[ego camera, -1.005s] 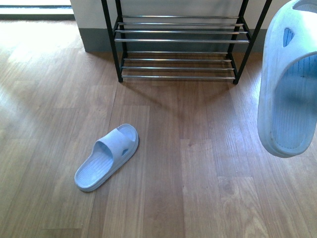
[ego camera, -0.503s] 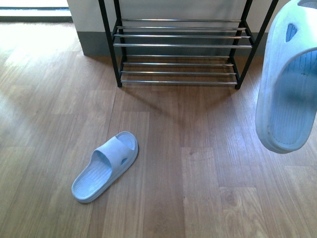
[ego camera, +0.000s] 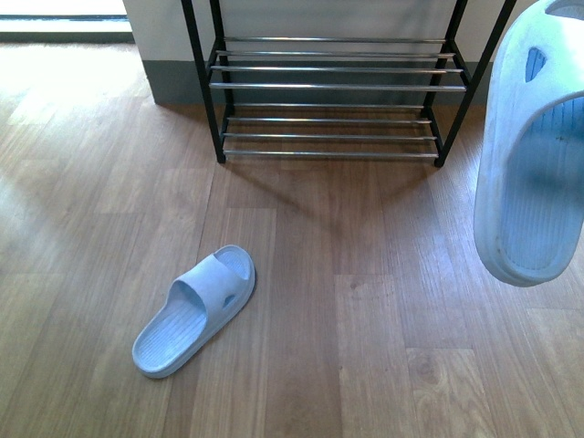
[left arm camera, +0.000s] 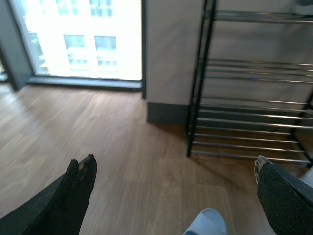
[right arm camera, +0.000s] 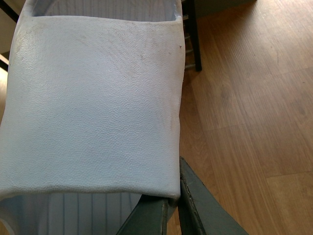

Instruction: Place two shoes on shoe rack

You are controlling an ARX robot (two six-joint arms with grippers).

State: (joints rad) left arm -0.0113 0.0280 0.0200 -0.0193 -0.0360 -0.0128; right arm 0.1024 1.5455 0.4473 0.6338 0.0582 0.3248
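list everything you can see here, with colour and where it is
floor sandal: one, light blue, flat on the floor, in front of the rack and apart from it
held sandal: one, light blue, hanging in the air at the right, footbed facing the front camera
shoe rack: one, black frame with chrome bars, against the wall; the tiers in the front view hold no shoes
floor: brown wood planks
wall: pale, with a darker skirting
window: one, bright, left of the rack
left gripper: black fingers, open, holding nothing
right gripper: dark grey, shut on the held sandal's strap
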